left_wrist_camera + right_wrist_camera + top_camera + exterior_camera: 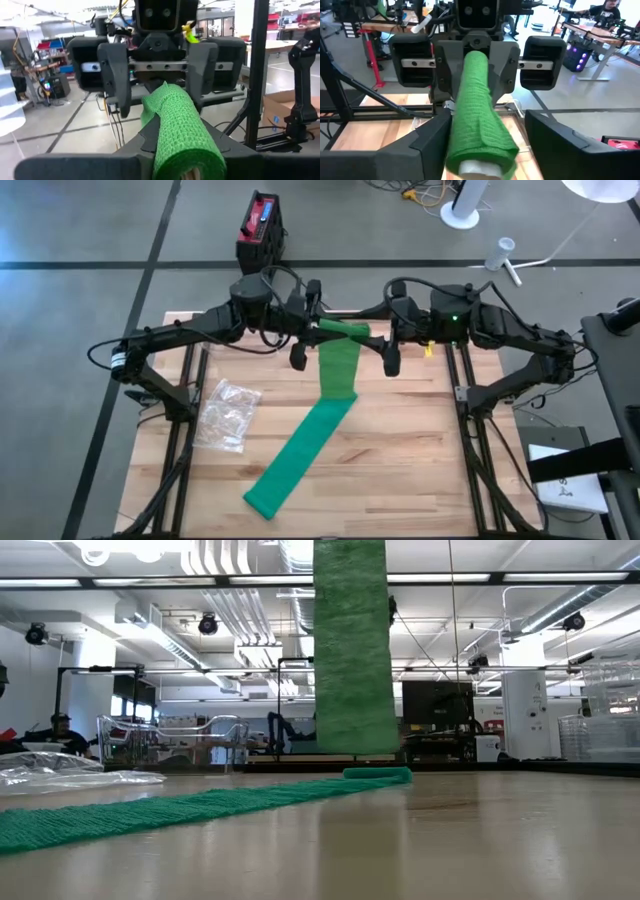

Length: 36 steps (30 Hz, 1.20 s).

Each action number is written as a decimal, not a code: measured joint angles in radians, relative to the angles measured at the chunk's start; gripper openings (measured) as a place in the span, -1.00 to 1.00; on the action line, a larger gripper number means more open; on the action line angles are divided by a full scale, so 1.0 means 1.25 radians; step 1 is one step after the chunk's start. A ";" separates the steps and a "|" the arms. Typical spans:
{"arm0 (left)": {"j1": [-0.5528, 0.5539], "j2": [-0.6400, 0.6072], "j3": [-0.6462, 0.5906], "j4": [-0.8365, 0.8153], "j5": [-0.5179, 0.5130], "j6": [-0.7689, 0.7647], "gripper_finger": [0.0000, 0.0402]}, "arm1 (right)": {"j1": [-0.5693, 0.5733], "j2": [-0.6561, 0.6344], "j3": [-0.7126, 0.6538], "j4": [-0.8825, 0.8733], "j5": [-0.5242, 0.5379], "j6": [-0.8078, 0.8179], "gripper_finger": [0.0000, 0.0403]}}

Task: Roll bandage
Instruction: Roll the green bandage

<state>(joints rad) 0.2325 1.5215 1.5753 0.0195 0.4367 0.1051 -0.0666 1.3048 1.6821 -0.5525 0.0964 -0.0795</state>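
Green bandage roll [345, 330] held in the air between both grippers, above the far edge of the wooden table [400, 450].

The bandage is a crinkled, woven green strip, partly wound into a cylinder on a pale core; its loose tail [300, 455] hangs flat from the roll, then lies slack across the planked tabletop toward the near edge. The left gripper [312, 322] is clamped on one end of the roll. The right gripper [485, 145] faces it at the roll's other end, fingers spread apart either side, not pinching. A crumpled clear plastic wrapper [228, 413] lies left of the tail.
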 joint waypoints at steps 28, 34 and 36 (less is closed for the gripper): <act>-0.012 0.001 -0.001 0.096 -0.005 0.031 -0.53 | 0.001 -0.004 0.000 0.059 0.001 -0.079 -0.82; -0.011 -0.010 -0.001 0.077 -0.010 0.014 -0.15 | 0.001 -0.010 -0.002 0.061 0.007 -0.146 -0.82; -0.009 -0.015 -0.001 0.077 -0.019 -0.020 -0.01 | 0.002 -0.017 -0.002 0.061 0.011 -0.183 -0.82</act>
<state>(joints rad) 0.2213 1.5024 1.5742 0.1158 0.4134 0.0805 -0.0647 1.2839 1.6801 -0.4768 0.1100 -0.3079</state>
